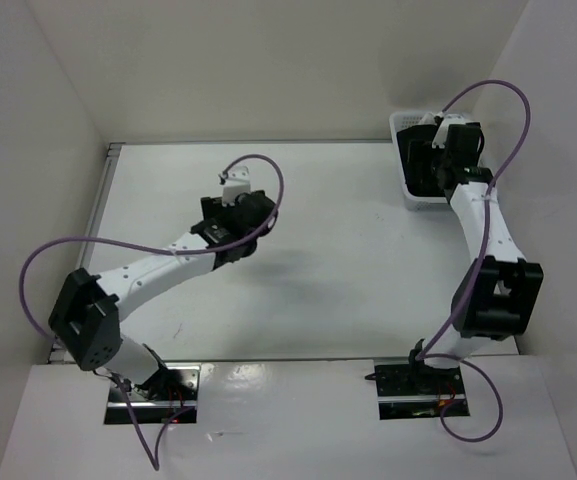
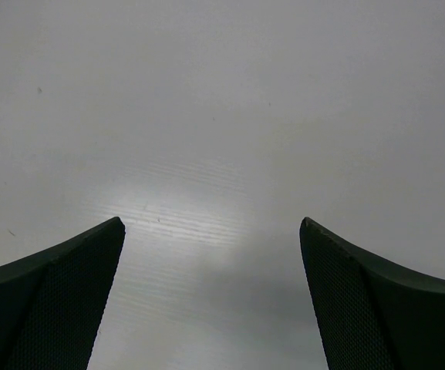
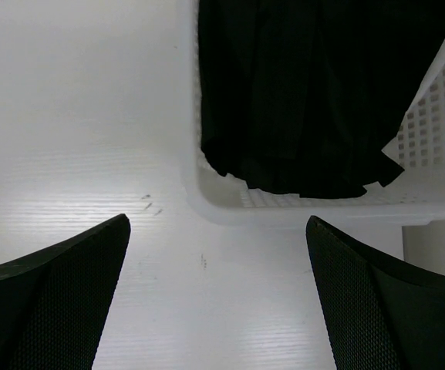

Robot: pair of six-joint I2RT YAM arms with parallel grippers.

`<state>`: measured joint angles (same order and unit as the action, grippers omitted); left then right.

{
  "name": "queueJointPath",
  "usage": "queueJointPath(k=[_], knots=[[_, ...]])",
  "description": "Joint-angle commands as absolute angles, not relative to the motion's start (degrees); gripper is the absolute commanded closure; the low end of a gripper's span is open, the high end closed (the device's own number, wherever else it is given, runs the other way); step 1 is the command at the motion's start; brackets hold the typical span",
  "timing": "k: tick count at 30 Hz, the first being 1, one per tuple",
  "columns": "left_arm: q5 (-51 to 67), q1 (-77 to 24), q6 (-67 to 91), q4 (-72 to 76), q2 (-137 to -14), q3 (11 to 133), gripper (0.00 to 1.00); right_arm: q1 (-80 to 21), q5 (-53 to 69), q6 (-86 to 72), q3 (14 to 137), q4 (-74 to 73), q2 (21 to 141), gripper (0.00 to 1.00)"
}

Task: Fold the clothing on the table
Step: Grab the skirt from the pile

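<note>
My right hand (image 3: 216, 222) and left hand (image 2: 210, 223) are wide open and empty. The black skirt (image 3: 307, 92) in the mesh basket (image 3: 430, 131) ahead of the right hand seems soft and light. I would pinch its near edge.

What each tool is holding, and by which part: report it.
Nothing is held. The left tool stands open over the table; the right tool stands open short of the basket, where the black clothing lies ungripped.

Plain white walls (image 1: 268, 60) stand at the left, far and right sides; soft, even light falls throughout.
</note>
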<state>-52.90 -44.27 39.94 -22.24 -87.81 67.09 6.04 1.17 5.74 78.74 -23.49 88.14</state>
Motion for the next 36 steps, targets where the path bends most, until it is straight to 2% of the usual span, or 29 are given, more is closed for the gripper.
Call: queueJointPath(k=[1, 3, 9, 12, 13, 15, 21, 26, 27, 31, 34, 36], knots=[[-41.25, -38.16, 31.58, -14.86, -81.58, 66.27, 0.00, 8.44, 1.93, 6.94, 83.31, -23.74, 92.61, 0.01], [-33.27, -34.12, 30.42, -12.76, -80.25, 65.74, 0.00, 9.05, 1.93, 7.55, 85.59, -23.73, 94.91, 0.01], [-20.86, -21.99, 28.74, -12.04, -81.90, 68.12, 0.00, 13.10, 4.12, 7.56, 92.72, -23.20, 104.31, 0.01], [-13.65, -14.70, 30.75, -8.36, -82.53, 65.49, 0.00, 13.62, 3.52, 8.17, 95.88, -23.20, 108.97, 0.07], [-6.05, -12.42, 30.76, -6.70, -82.53, 64.26, 0.00, 13.62, 2.99, 8.78, 96.67, -23.20, 110.03, 0.07], [-0.55, -6.26, 33.31, -3.09, -83.93, 61.54, 0.00, 13.62, 2.47, 9.31, 98.96, -23.20, 112.93, 0.08], [-0.44, -3.70, 32.70, -2.21, -88.15, 61.52, 0.00, 13.62, 2.46, 9.84, 104.06, -23.20, 119.25, 0.11], [1.49, -2.55, 32.70, -0.36, -88.15, 59.51, 0.00, 13.62, 2.46, 9.84, 108.19, -24.25, 123.92, 0.23], [1.49, -2.55, 32.09, -0.35, -88.15, 59.50, 0.00, 13.62, 2.46, 9.84, 108.19, -24.26, 124.53, 0.31], [1.49, -2.55, 32.08, -0.35, -86.57, 58.10, 0.00, 12.48, 0.62, 9.84, 109.59, -24.26, 127.69, 0.55], [2.02, -2.55, 32.08, 0.26, -84.90, 56.87, 0.00, 11.26, -1.31, 10.98, 110.82, -25.31, 128.85, 0.60], [2.02, -2.55, 32.08, 0.26, -83.50, 56.87, 0.00, 10.55, -2.10, 10.99, 110.83, -25.31, 129.37, 0.60]])
